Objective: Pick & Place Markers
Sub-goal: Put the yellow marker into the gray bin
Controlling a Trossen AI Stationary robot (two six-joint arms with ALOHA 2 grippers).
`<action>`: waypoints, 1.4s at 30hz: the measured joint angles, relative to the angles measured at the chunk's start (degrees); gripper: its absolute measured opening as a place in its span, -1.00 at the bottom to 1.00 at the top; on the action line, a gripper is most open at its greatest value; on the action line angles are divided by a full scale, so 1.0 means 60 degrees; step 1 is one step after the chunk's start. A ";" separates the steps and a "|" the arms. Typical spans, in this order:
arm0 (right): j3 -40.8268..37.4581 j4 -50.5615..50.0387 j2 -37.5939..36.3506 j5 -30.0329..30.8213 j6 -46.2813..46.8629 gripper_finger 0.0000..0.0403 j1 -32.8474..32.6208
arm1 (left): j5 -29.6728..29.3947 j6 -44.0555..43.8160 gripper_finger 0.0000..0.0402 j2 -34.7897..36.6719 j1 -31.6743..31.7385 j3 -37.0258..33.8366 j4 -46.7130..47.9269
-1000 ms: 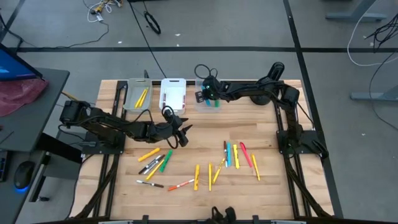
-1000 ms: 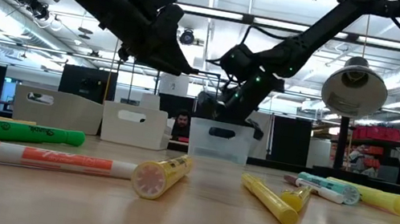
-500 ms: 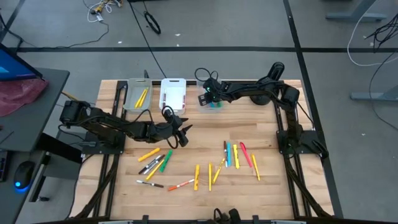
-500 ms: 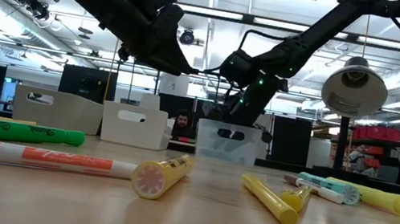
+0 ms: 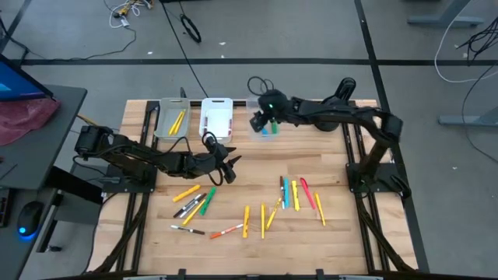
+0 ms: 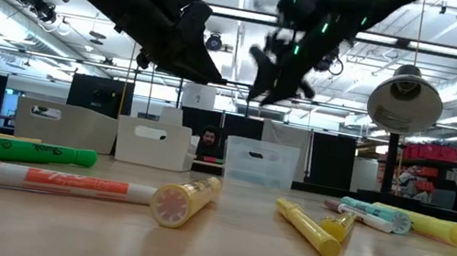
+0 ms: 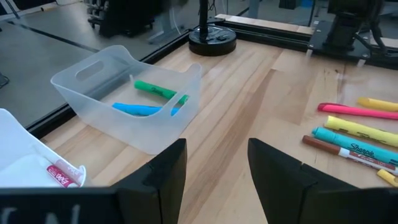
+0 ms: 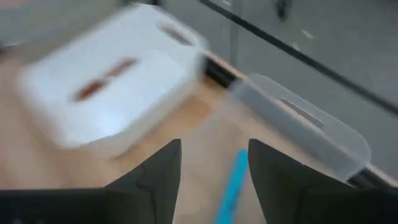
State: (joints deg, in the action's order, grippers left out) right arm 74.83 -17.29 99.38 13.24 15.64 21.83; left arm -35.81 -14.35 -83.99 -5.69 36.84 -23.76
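Many markers lie flat on the wooden table: a group at the left [image 5: 194,201], some in the middle [image 5: 257,219], a group at the right [image 5: 299,194]. A green marker [image 7: 155,90] and a blue one [image 7: 140,109] lie in a clear bin [image 5: 267,129]. My right gripper [image 5: 257,121] is open and empty above that bin's left side; its wrist view shows the blue marker [image 8: 233,180] below. My left gripper [image 5: 229,166] is open and empty above bare table, beyond the left group.
At the far edge stand a grey bin [image 5: 171,118] with yellow markers and a white bin [image 5: 216,117] with a red marker [image 7: 59,176]. Bare wood lies between the bins and the scattered markers. A black lamp base [image 7: 212,42] stands at the table's far right.
My right gripper has risen well clear of the clear bin at the far edge, moving fast enough to blur. The markers on the table have not moved.
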 joint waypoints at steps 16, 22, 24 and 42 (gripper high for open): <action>0.0000 -0.3641 -0.2183 0.0676 -0.1301 -0.22 -0.6109 | 0.0302 -0.0075 -0.12 0.0000 -0.0117 0.0000 -0.0056; 0.0000 -0.5830 -0.2110 0.1058 0.1759 -0.22 -0.7657 | 0.0539 -0.0324 -0.12 0.0000 -0.0123 0.0000 -0.0022; -0.0003 -0.6673 -0.2108 0.1051 0.3034 -0.22 -0.8128 | 0.0601 -0.0336 -0.12 0.0000 -0.0157 0.0000 -0.0027; -0.4286 -0.5042 -0.2114 -0.1585 1.2866 0.08 -1.1349 | 0.0779 -0.0572 -0.12 0.0000 -0.0157 0.0000 -0.0007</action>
State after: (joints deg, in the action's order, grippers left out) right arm 49.11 -47.54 86.70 3.73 92.84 -46.26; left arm -31.14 -17.78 -83.99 -6.63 36.84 -23.80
